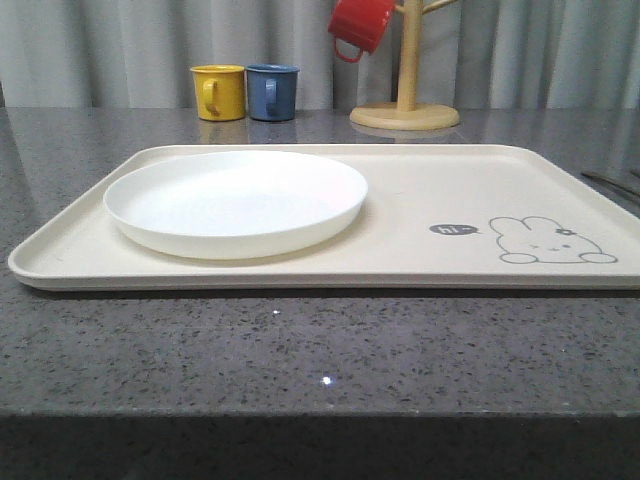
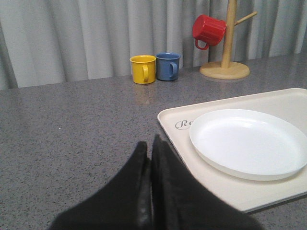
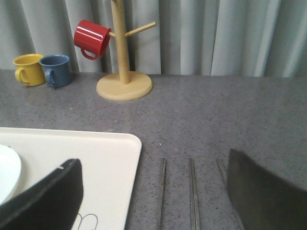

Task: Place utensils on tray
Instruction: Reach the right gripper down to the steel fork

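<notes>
The round white plate (image 1: 236,200) lies on the left half of the cream tray (image 1: 440,190), which has a rabbit drawing at its front right. Three slim metal utensil handles lie side by side on the counter just right of the tray: one (image 3: 162,191), a second (image 3: 193,191), and a third (image 3: 219,166) partly hidden by a finger. I cannot tell which utensil is which. My right gripper (image 3: 152,165) hangs open over them, its fingers straddling the tray edge (image 3: 86,153). My left gripper (image 2: 148,146) is shut and empty, beside the tray's left corner (image 2: 168,120) and the plate (image 2: 247,141).
A yellow mug (image 1: 219,92) and a blue mug (image 1: 272,92) stand at the back of the grey speckled counter. A wooden mug tree (image 1: 405,100) with a red mug (image 1: 360,25) stands behind the tray. Grey curtains close off the back.
</notes>
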Action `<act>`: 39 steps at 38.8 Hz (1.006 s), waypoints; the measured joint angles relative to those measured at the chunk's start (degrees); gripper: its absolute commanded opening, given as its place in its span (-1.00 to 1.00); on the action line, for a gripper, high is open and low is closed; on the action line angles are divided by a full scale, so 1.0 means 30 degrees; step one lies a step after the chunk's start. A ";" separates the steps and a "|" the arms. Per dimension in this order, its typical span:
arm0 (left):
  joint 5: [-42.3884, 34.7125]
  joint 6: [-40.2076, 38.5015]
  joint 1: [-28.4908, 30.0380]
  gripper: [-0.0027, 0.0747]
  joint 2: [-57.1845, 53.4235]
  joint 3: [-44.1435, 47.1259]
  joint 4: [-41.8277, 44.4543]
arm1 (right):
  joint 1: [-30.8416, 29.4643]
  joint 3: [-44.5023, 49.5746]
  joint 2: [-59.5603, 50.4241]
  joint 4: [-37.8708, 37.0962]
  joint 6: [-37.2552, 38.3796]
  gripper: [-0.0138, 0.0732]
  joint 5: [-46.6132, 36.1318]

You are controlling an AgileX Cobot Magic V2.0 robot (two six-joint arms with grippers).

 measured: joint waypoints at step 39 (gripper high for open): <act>0.0000 0.0000 0.0000 -0.98 0.0000 0.0000 0.0000 | 0.0000 -1.0742 1.6883 -0.0306 0.0000 0.05 0.9406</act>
